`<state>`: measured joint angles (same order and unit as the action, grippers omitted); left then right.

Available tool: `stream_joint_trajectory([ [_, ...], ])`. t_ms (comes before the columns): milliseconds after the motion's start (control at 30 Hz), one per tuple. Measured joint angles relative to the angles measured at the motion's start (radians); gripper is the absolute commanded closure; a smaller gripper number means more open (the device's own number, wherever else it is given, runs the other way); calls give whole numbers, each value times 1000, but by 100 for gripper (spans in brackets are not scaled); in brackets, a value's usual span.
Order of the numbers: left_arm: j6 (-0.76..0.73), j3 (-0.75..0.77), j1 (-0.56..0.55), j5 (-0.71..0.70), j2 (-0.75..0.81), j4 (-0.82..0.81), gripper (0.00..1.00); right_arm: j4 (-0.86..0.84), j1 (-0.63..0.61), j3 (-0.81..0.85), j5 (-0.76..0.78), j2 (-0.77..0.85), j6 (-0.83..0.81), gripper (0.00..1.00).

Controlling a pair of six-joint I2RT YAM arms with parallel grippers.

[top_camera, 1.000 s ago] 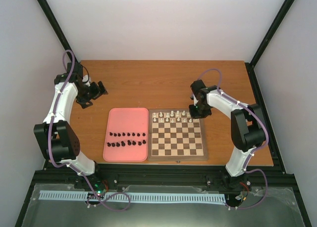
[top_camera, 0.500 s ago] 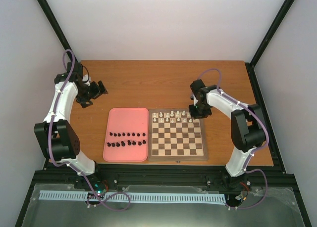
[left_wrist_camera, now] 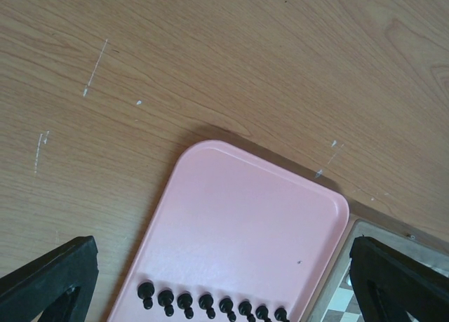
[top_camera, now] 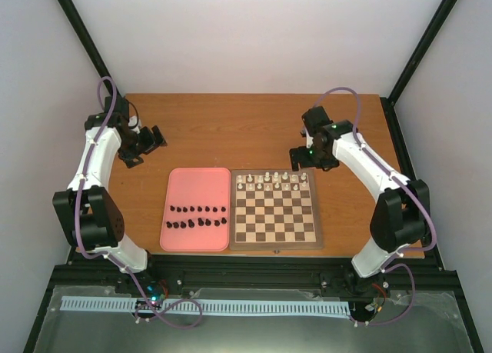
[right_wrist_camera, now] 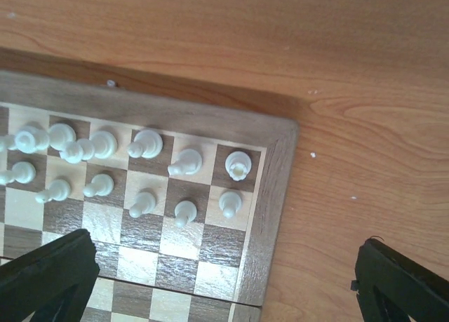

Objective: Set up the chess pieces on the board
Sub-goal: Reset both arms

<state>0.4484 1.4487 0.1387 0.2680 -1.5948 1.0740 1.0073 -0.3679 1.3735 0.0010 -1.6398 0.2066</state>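
Seen from above, a brown wooden table (top_camera: 231, 130) carries a square wooden chessboard with brown and cream squares (top_camera: 275, 246) right of centre. A plain pink rounded tray (top_camera: 196, 185) touches its left edge.

The tiny white chess figures (top_camera: 269, 181) stand in two rows along the far edge of the board. Every other square is bare. The tiny black chess figures (top_camera: 198, 215) sit in two close rows on the near half of the tray – none is on the board yet.

The right gripper (top_camera: 298, 157) hangs just beyond the board's far right corner. Its wrist camera shows the two black fingertips (right_wrist_camera: 49, 273) spread wide with nothing between them, looking down on the white rows. The left gripper (top_camera: 154, 140) hovers over bare table, far and left of the tray. Its fingertips (left_wrist_camera: 52, 276) are also wide apart and empty.

By my reading the white side looks done, or nearly so, and the black figures have yet to go onto the near two rows.

Risks from here:
- The black figures stand shoulder to shoulder, so wide fingers closing on one could tip or drag its neighbours.
- Each figure is very small and could slip or twist in the grip, then land leaning or across two squares.
- The right arm is above the white rows – a low sweep towards the tray could knock them over.
- Both arms reaching for the tray together could collide.
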Motion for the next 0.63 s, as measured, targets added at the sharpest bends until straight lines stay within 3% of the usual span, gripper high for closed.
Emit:
stream_joint_trajectory([
  [367, -31, 140, -97, -105, -49, 62, 0, 10, 0, 131, 17, 35, 6, 0],
  [633, -36, 162, -117, -116, -73, 85, 0, 11, 0, 158, 18, 45, 11, 0],
])
